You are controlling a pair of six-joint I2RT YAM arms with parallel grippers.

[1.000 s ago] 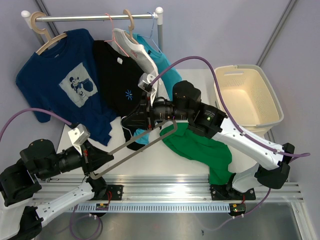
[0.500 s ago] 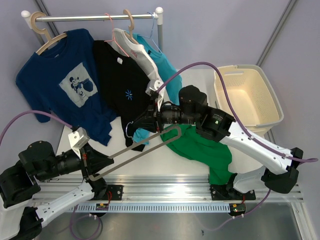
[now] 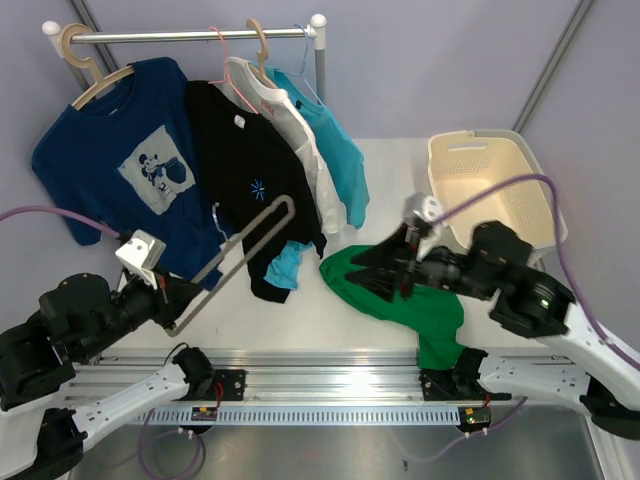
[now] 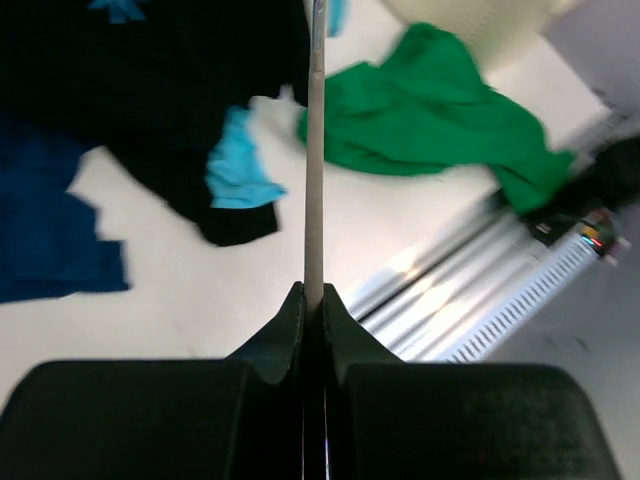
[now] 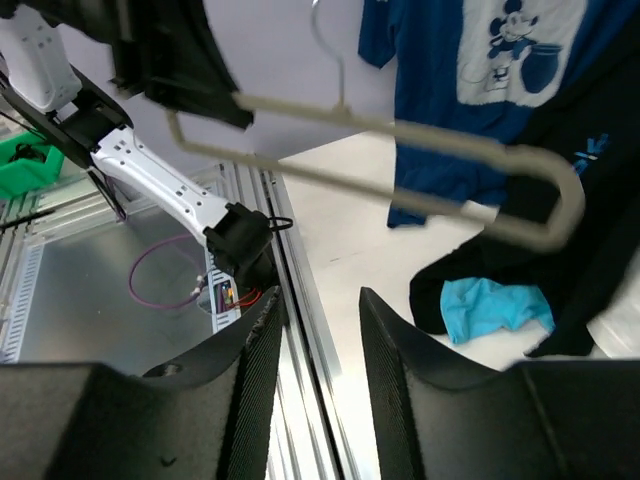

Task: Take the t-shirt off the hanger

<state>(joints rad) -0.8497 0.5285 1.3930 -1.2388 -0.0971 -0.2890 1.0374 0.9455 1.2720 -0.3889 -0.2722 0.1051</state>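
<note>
The hanger [image 4: 314,170] has slid clear of the green t-shirt [image 3: 400,300] and is pinched in the left claw [image 4: 312,296], so removal looks done. The right claw [image 5: 316,322], now spread and empty, hovers over the shirt, heaped at the desk's [image 3: 290,312] near right edge

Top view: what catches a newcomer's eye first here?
A bright green t-shirt lies crumpled on the table, front right. The left gripper holds a bare grey-beige hanger up at a slant, near dark shirts hanging from a rail at the back left.
</note>
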